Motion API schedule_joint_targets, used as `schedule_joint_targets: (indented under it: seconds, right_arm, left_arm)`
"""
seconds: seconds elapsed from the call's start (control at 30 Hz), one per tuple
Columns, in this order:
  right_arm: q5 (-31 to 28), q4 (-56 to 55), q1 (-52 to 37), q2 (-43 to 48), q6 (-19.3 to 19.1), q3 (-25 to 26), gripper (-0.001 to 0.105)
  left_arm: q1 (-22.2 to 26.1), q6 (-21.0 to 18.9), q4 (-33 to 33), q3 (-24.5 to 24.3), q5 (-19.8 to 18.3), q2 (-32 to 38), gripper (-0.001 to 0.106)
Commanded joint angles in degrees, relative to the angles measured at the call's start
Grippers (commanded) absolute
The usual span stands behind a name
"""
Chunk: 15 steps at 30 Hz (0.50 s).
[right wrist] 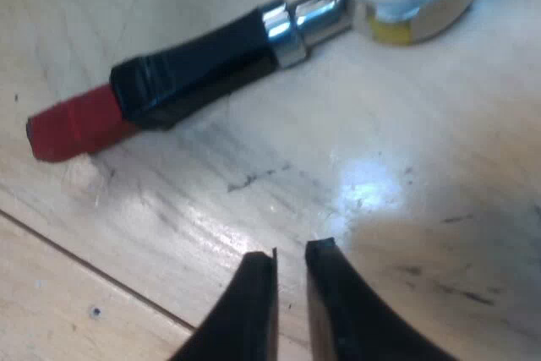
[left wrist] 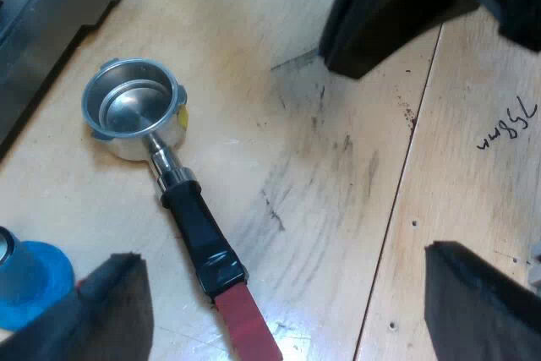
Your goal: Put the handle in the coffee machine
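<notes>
Closest in, my right gripper hangs low over the table, its two black fingers drawn almost together, with a thin slit between the tips and nothing held. Just beyond it the holder lies loose on the wood, apart from both grippers. My left gripper hovers above the same spot, fingers spread wide and empty, and the holder's red end lies between them, nearer one finger. The handle is glossy black, wrapped where it meets the red tip, and joins a short chrome neck. The round metal basket faces up, polished, with small lugs at its rim and a yellow mark on its wall. The table is made of pale wooden planks with seams between the boards, scuffed with dark smears and bearing black handwriting. A blue tamper stands beside one finger of the left gripper. Farthest off, the grey metal base of the espresso machine sits near the basket.
</notes>
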State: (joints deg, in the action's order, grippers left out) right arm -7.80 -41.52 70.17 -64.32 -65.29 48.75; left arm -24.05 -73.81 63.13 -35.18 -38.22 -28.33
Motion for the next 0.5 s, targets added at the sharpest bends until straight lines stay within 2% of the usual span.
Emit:
schedule_joint_targets:
  seconds: [0.03, 0.07, 0.1, 0.13, 0.33, 0.4, 0.5]
  right_arm:
    - [-2.22, -2.8, 0.13, 1.25, -0.92, 2.16, 0.035]
    - [-2.22, -2.98, 0.13, 1.34, -0.92, 2.35, 0.037]
    - [-4.24, -5.6, 0.13, 2.24, -4.08, 6.45, 0.062]
    - [-4.93, -6.04, 0.13, 2.23, -5.43, 7.94, 0.065]
    - [-12.75, -8.07, -0.02, 2.23, -11.46, 14.6, 0.067]
    - [-13.18, -8.06, -0.53, 2.23, -13.63, 15.79, 0.067]
    - [-12.34, -8.06, -1.96, 2.23, -14.24, 16.13, 0.072]
  left_arm:
    - [-0.04, -0.75, 0.05, -0.04, 0.28, 0.0, 0.068]
    - [-0.04, -0.75, 0.05, -0.04, 0.28, 0.0, 0.068]
    - [-0.04, -0.75, 0.05, -0.04, 0.28, 0.0, 0.068]
    - [-0.04, -0.75, 0.05, -0.04, 0.28, 0.0, 0.068]
    - [-0.04, -3.74, -0.98, -0.04, 0.28, 0.0, 0.068]
    - [-0.04, -4.22, -1.5, -0.04, 0.28, 0.0, 0.069]
    - [-0.04, -4.39, -2.14, -0.04, 0.66, 0.0, 0.077]
